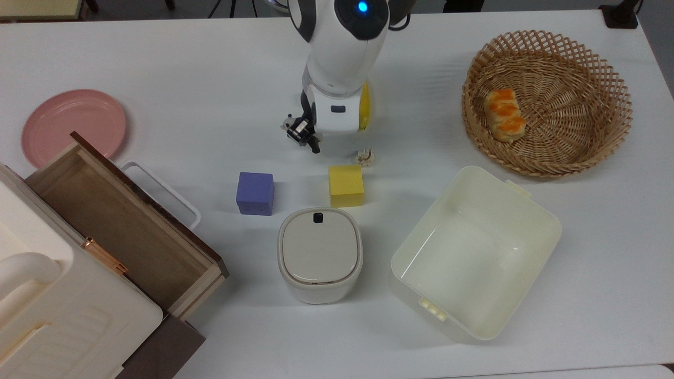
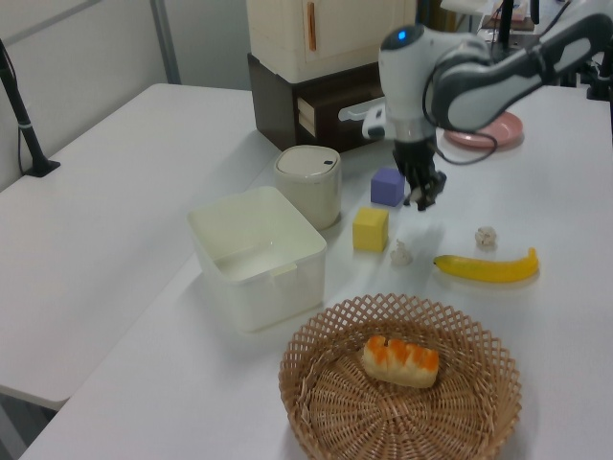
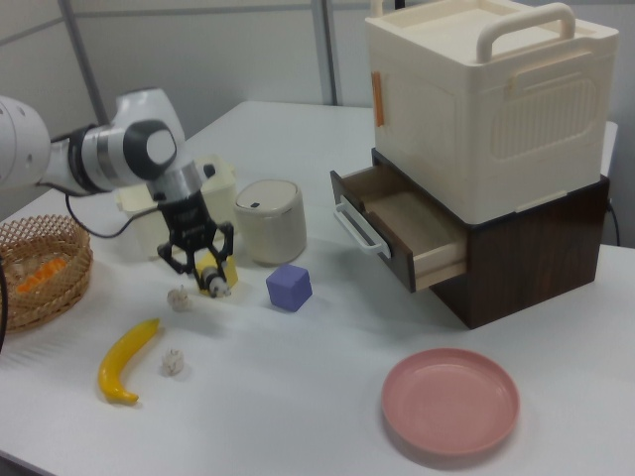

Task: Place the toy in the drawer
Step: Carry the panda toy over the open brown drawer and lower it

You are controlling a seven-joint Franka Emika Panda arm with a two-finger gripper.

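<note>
The fingers point(image 1: 308, 138) were clenched on the toy point(image 1: 290, 124), which sat between them, apparently lifted off the table point(image 1: 158, 68). The gripper point(image 3: 206, 266) hung at one o'clock of the purple cube point(image 1: 255, 193) in the top view; the open drawer point(image 1: 113, 226) lay at eight o'clock.

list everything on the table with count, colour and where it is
toy panda: 1, black and white, held in the gripper above the table
drawer: 1, light wood, open, top view's lower left
cabinet: 1, cream on a dark brown base, above the drawer
plate: 1, pink, beside the drawer
cubes: 2, purple and yellow, centre
lidded bin: 1, cream, below the cubes in the top view
tub: 1, cream, empty, top view's lower right
basket: 1, wicker, holding an orange-topped bread
banana: 1, yellow
knotted balls: 2, beige
gripper: 1, black, shut on the panda
</note>
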